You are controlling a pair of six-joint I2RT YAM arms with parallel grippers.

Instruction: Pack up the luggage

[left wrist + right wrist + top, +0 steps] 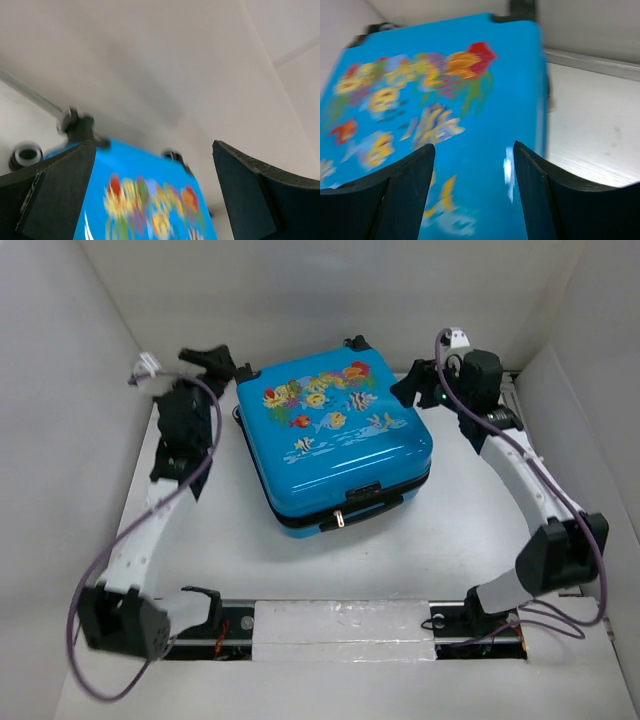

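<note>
The luggage [335, 440] is a bright-blue hard-shell suitcase with a fish and coral print. It lies flat and closed in the middle of the table, its handle and zip pull toward the near edge. My left gripper [222, 364] is open and empty by the case's far left corner; the case [145, 200] shows blurred between its fingers. My right gripper [408, 388] is open and empty at the case's far right corner, over the lid [440, 120].
White walls enclose the table on three sides, close behind both grippers. The arm bases sit on a black rail [340, 625] at the near edge. Small black wheels [25, 155] stick out from the case's far side.
</note>
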